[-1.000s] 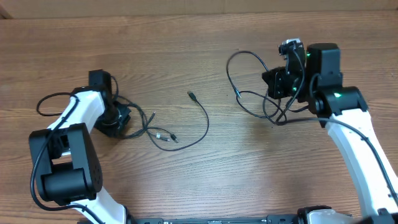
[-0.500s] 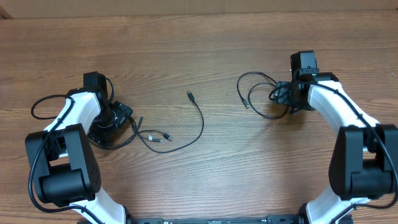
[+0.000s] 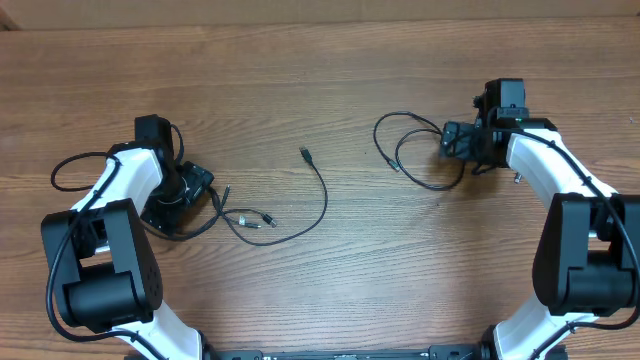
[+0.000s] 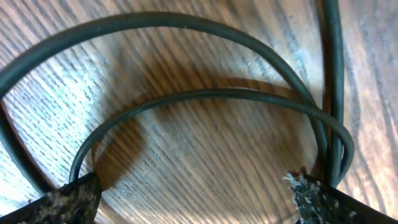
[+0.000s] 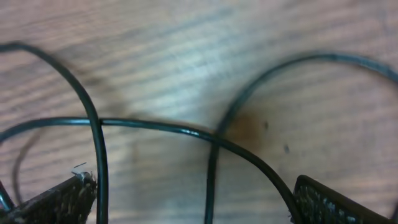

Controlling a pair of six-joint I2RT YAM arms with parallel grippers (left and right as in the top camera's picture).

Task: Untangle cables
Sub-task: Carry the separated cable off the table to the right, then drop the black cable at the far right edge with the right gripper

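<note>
Three thin black cables lie on the wooden table, two of them together at the left. One left cable (image 3: 326, 195) curves from a small plug in the middle down to my left gripper (image 3: 190, 190), which sits low over its looped end. In the left wrist view the gripper (image 4: 193, 208) is open, and the cable's loops (image 4: 205, 93) lie just beyond its fingertips (image 4: 62, 202). The right cable (image 3: 435, 188) lies in a loose loop beside my right gripper (image 3: 458, 140). In the right wrist view that gripper (image 5: 193, 208) is open too, and strands of the cable (image 5: 155, 126) cross the table between its fingertips (image 5: 326, 202) without being pinched.
Thicker black wires (image 3: 70, 165) of the left arm loop out over the table at the far left. The two white arms (image 3: 560, 190) reach in from the bottom corners. Bare wood (image 3: 350, 290) lies between the left and right cables and along the front.
Both grippers have opened and let go of their cables. The right arm swung in lower and to the right, and its cable dropped into a loose loop on the table.
</note>
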